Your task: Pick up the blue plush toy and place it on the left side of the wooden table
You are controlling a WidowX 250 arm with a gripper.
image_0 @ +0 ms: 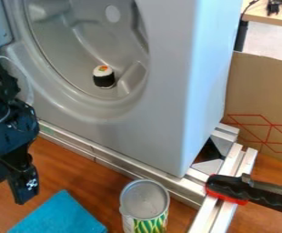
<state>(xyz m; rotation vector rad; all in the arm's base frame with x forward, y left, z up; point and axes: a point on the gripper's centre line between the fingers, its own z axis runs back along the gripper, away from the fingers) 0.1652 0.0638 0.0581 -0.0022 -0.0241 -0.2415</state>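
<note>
1. The black pincer (25, 193) is hanging at the left, near the blue cloth (61, 216); no object is visibly hanging from it, so nothing seems to be getting lifted.
2. The cloth is lying on the wooden surface (98, 170), outside the grey machine (168, 95), with the open can (144, 199) standing to its right.
3. The toy sushi roll (104, 77) is already resting inside the machine's round recess (61, 34), apart from the pincer.
4. Whether the handling is just starting or finishing, this arrangement is not revealing; any moving of the cloth or can is, in my judgement, still remaining open.
5. The pincer is showing its side, so I cannot tell whether it is standing wide or narrow, but it is not touching the cloth.
6. The bottom edge is cutting off the cloth and can; the right edge is cropping the red-and-black clamp (227, 187).
</note>
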